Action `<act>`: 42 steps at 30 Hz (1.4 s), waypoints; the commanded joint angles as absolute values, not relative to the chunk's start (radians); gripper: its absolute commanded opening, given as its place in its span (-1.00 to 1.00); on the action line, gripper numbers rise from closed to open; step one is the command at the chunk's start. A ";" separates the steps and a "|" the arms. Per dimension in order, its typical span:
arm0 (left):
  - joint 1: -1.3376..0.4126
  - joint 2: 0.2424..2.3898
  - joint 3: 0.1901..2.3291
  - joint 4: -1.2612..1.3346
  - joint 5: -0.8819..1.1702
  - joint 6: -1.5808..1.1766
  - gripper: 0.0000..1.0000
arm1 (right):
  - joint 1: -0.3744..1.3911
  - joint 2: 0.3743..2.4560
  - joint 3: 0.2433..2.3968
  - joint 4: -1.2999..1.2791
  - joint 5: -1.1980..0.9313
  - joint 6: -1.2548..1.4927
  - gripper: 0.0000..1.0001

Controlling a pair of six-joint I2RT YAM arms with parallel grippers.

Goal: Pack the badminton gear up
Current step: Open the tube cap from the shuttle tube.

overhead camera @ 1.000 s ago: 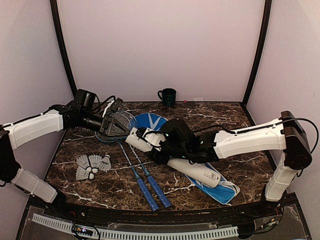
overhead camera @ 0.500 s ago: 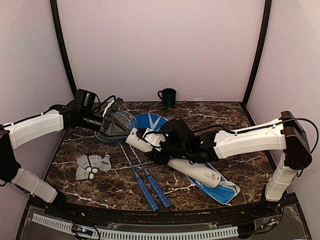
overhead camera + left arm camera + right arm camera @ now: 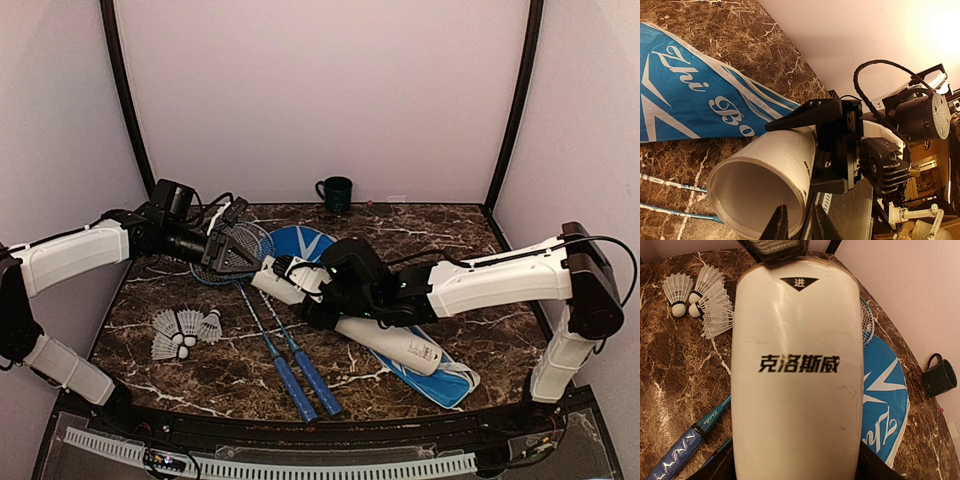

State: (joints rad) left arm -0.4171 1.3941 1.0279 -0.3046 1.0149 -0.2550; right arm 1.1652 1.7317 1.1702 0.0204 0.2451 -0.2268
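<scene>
Top view with both wrist views. The long white tube [image 3: 385,340] is seen held diagonally above the blue cover [image 3: 305,242], at the middle of the marbled surface [image 3: 450,240], with its open end turned to the far left. The tube is clamped near that end by the right jaws, one finger on each side. The right arm [image 3: 490,280] is stretched low over the cover, so that much of the cover's middle is hidden by arm and tube together.

The left arm [image 3: 70,250] is extended from the left, and the left jaws are placed at the tube's open mouth. In the left wrist view their fingertips [image 3: 780,222] are seen narrowly parted on either side of the rim; whether the rim is pinched cannot be told.

The two rackets [image 3: 295,378] are laid side by side. Their blue handles are pointed at the near edge, and their heads are partly covered by the left jaws, just beside the wide end of the cover. Their shafts are crossed by nothing, but run close past the tube's mouth.

A cluster of shuttlecocks [image 3: 185,330] is left on the near left, apart from the tube. A dark mug [image 3: 335,192] is stood at the far edge, well apart from everything.
</scene>
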 commanded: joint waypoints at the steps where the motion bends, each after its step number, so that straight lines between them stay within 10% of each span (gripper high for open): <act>1: -0.423 1.387 1.027 -0.304 1.047 -0.243 -0.65 | 1.175 1.742 1.180 0.042 0.261 -0.229 0.34; 42: -0.427 1.373 1.036 -0.341 1.019 -0.220 -1.00 | 1.178 1.732 1.164 0.038 0.284 -0.232 0.34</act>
State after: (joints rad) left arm -0.4194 1.3941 1.0252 -0.3058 1.0172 -0.2493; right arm 1.1709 1.7393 1.1702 0.0170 0.2588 -0.2283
